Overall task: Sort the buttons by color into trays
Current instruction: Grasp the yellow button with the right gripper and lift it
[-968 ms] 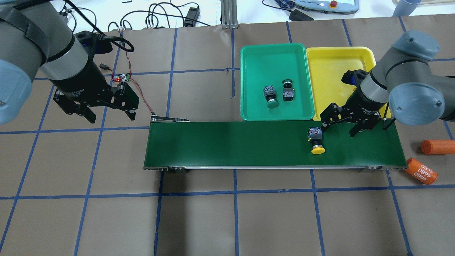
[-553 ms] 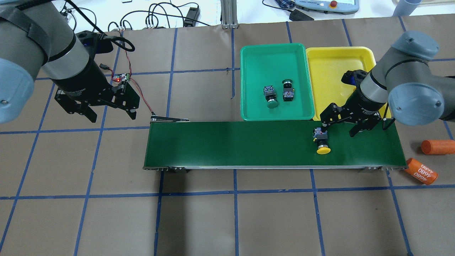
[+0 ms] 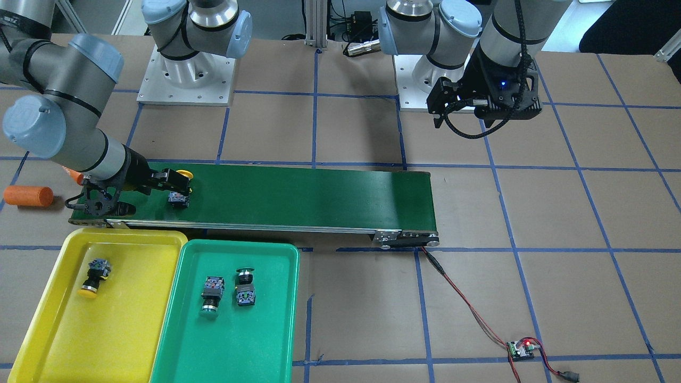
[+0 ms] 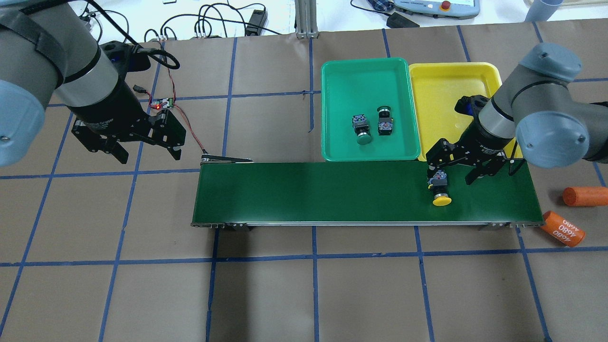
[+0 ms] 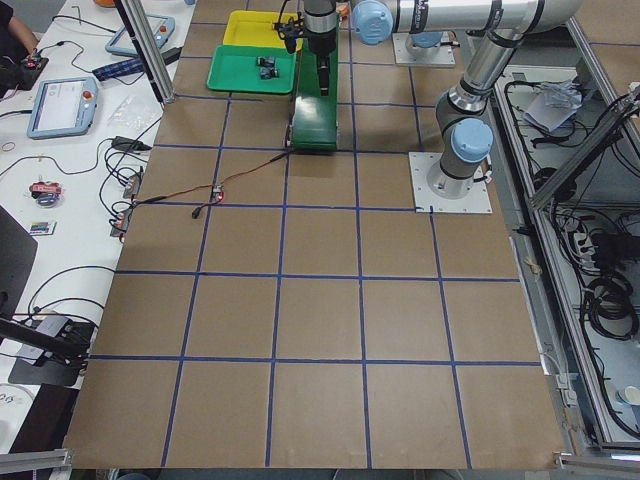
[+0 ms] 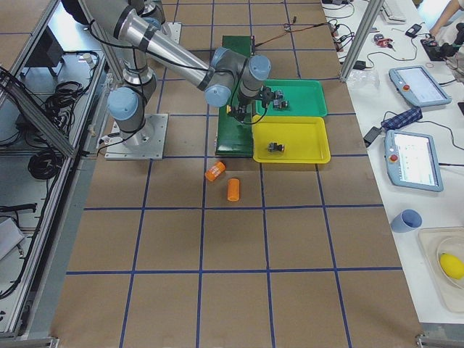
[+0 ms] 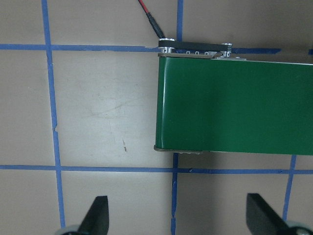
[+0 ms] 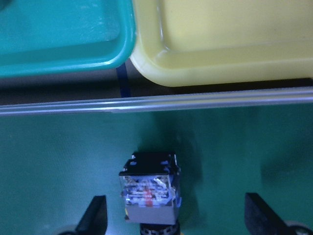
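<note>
From overhead, find the right gripper [image 4: 451, 176] low over the right end of the conveyor belt [image 4: 308, 190], jaws spread wide and holding nothing. Find the yellow-capped button [image 4: 439, 187] lying on its side there, with its contact block just beside one finger and its cap pointing at the belt's near edge. Expect a one-sided shove on closing from here, likely to push the button along the belt toward the other finger. See the left gripper [image 4: 147, 154] equally wide and empty beyond the belt's left end. Count two buttons, one green-capped, mid-floor in the green tray [image 4: 361, 76].

From the front, spot a second yellow button [image 3: 94, 275] in the yellow tray [image 3: 117, 330], toward its belt-side outer corner. Judge the tray rim, just beside the belt's far edge, a snag for a low carry. Judge the adjoining green tray a wrong landing for a sideways drift.

From the right wrist, confirm the block off-centre, with far more gap on one side.

From the left wrist, see only the belt's end and bare table between wide fingers.

From both side views, read nothing finer: too small.
</note>
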Controlling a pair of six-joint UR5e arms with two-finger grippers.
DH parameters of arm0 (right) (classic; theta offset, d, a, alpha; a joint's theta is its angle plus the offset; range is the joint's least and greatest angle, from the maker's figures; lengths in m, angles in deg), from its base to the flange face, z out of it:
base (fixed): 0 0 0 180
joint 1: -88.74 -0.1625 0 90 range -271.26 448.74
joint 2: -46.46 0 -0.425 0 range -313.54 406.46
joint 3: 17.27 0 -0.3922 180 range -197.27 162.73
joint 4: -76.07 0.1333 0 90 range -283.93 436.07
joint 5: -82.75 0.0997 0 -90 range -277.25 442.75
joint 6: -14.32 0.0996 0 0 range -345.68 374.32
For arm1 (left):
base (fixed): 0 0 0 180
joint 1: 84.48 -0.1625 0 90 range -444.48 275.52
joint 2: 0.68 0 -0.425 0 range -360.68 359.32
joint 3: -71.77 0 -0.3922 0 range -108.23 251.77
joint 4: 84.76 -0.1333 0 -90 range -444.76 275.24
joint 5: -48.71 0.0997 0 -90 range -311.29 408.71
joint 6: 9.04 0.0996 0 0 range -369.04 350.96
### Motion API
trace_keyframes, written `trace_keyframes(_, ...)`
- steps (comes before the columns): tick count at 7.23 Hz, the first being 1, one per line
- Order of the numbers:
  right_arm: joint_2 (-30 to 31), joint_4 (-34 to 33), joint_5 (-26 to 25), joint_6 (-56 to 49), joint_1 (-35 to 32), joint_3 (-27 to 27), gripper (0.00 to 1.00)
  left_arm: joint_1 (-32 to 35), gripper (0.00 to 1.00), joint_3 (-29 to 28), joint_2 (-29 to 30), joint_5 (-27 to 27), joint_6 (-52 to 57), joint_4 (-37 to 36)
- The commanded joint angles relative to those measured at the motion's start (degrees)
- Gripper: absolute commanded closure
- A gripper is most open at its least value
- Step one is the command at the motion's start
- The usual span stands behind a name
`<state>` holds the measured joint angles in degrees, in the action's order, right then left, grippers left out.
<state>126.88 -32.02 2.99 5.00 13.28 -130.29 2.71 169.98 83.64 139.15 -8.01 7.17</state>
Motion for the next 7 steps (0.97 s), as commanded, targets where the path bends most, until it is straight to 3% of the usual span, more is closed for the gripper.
trace_keyframes(1,-1.0,0.0,-0.6,-0.1,0.0,0.0,0.06,0.0,0.0,0.0,-0.1,0.1,0.0,0.0)
trace_keyframes(2,-1.1,-0.3,-0.7,-0.4,0.0,0.3,0.21,0.0,0.0,0.0,-0.1,0.2,0.0,0.0)
trace_keyframes(3,-1.1,-0.4,-0.7,-0.5,0.0,0.6,0.52,0.0,0.0,0.1,-0.2,0.1,0.0,0.0)
trace_keyframes(4,-1.0,-0.2,-1.1,-0.6,0.0,0.8,0.88,0.0,0.0,0.1,0.0,0.0,0.0,0.0)
trace_keyframes(5,-1.1,-0.7,-4.8,-1.1,0.0,1.5,1.0,0.0,0.0,0.1,0.0,0.1,0.0,0.0)
trace_keyframes(7,-1.8,5.6,-5.8,-1.2,0.0,10.3,1.0,0.0,0.0,0.1,0.0,-0.1,0.0,0.0)
